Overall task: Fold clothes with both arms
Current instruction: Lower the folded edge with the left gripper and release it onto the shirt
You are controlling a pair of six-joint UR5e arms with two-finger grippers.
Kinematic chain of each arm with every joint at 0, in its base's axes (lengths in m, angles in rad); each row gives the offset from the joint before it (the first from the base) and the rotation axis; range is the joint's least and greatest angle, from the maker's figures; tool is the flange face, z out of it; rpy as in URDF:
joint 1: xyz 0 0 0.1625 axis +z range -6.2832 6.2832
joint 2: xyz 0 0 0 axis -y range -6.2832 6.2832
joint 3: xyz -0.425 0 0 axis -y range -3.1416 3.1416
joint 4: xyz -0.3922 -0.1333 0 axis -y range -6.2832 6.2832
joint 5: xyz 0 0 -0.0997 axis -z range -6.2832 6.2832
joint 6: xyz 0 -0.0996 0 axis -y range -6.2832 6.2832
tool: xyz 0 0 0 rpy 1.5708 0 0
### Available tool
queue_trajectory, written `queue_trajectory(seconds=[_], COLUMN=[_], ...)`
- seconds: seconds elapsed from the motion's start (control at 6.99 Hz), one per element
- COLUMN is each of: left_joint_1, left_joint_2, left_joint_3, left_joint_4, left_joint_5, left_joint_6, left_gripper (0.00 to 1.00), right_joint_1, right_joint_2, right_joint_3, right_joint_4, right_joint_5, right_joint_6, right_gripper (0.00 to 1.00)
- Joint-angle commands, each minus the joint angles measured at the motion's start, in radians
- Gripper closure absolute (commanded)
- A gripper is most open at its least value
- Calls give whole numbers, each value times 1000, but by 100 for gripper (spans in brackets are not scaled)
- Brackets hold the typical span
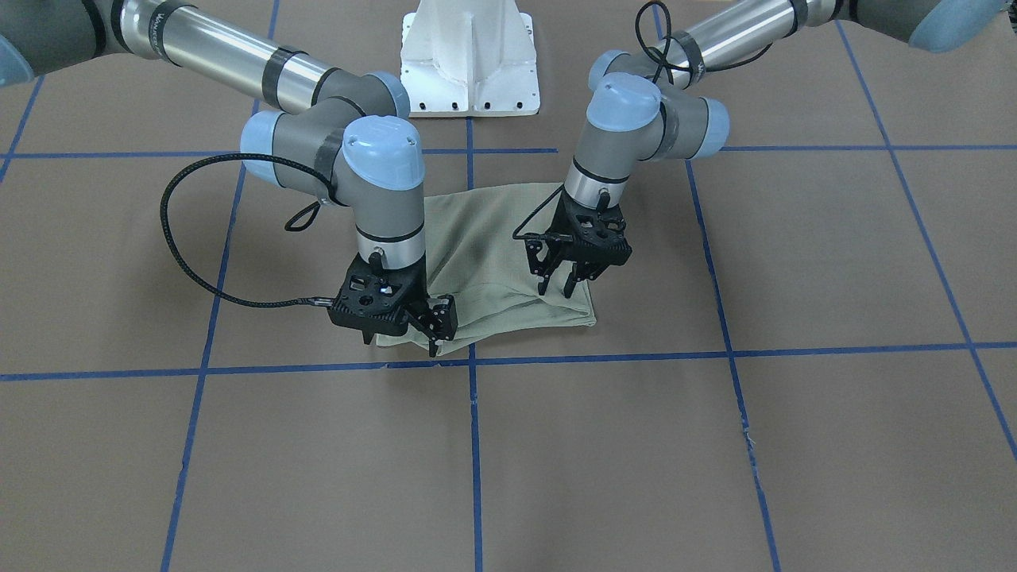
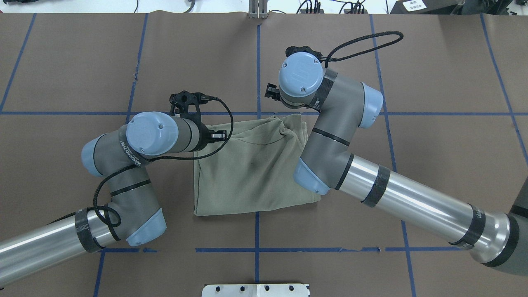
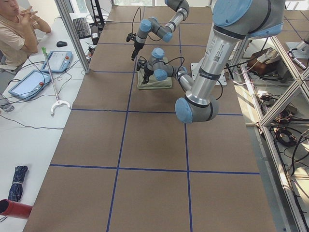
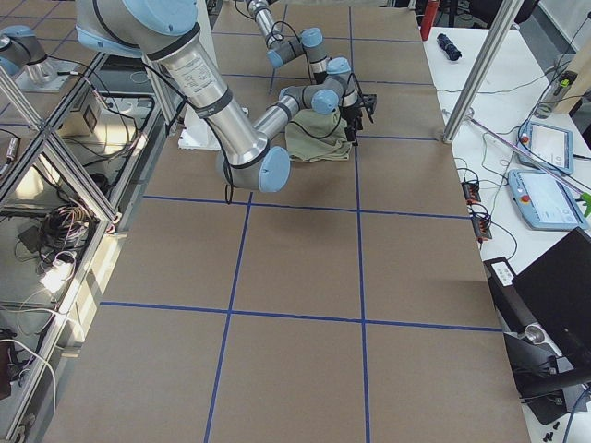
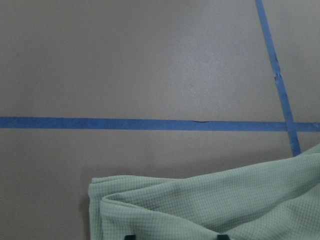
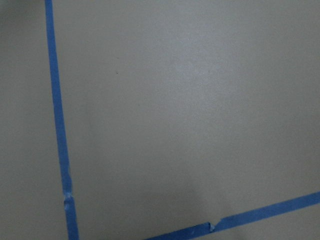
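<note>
The sage-green shirt (image 1: 493, 254) lies folded into a rough rectangle on the brown table, and also shows in the overhead view (image 2: 251, 165). My left gripper (image 1: 556, 291) hangs just above the shirt near its far edge, jaws open and empty. In the left wrist view the shirt's edge (image 5: 210, 205) fills the bottom, with two spread fingertips (image 5: 130, 236) just showing. My right gripper (image 1: 437, 326) is tilted over the shirt's other far corner, low to the cloth, and looks open and empty. The right wrist view shows only table and tape.
The white pedestal base (image 1: 470, 63) stands at the robot's side of the table. Blue tape lines (image 1: 604, 353) cross just beyond the shirt. An operator (image 3: 14, 34) sits at a side desk with tablets (image 3: 29, 83).
</note>
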State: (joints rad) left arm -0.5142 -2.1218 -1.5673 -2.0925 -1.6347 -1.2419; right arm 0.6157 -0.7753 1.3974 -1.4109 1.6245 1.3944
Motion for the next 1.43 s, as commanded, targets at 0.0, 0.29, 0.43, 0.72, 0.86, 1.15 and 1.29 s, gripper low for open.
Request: queue_trajectory(seconds=[0.0, 0.29, 0.43, 0.72, 0.86, 1.15, 1.29], left_joint_1=[29, 30, 28, -16, -41, -53, -52], left_joint_2=[0, 2, 8, 11, 14, 16, 20], left_joint_3=[3, 3, -5, -3, 1, 16, 16], left_joint_4=[-21, -21, -20, -17, -15, -15, -18], left_joint_5=[1, 1, 3, 30, 30, 30, 30], left_joint_6=[-1, 1, 2, 10, 13, 13, 21], left_gripper=[61, 100, 100, 100, 100, 100, 1], right_joint_1=[1, 1, -1, -1, -1, -1, -1], right_joint_2=[-5, -7, -7, -7, -7, -9, -10], right_joint_3=[0, 0, 0, 0, 0, 0, -1], right_joint_4=[1, 3, 4, 4, 6, 7, 7], right_joint_5=[0, 0, 0, 0, 0, 0, 0], right_joint_6=[0, 0, 0, 0, 0, 0, -2], right_gripper=[0, 0, 0, 0, 0, 0, 0])
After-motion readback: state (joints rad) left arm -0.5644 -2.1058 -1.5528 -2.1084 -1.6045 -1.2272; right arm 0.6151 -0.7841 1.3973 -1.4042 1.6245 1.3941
